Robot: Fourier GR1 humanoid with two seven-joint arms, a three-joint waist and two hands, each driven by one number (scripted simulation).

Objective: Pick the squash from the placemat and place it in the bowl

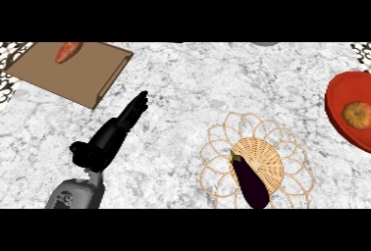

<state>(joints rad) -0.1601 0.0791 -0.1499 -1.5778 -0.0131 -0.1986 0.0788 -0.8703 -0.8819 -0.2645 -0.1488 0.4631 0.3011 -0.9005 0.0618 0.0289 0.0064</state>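
An orange, round squash (pixel 357 115) lies inside the red bowl (pixel 339 88) at the right edge of the head view. The woven, lace-edged placemat (pixel 290 147) sits lower right of centre with a dark purple eggplant (pixel 250 182) lying on it. My left hand (pixel 112 135) is at the left, above the counter, fingers straight and pointing up and to the right, holding nothing. It is far from both the placemat and the bowl. My right hand does not show.
A brown cutting board (pixel 80 73) lies at the top left with an orange vegetable (pixel 67 52) on it. Patterned objects show at the left edge (pixel 6 88) and top right corner (pixel 361 51). Speckled counter (pixel 188 98) lies between board and placemat.
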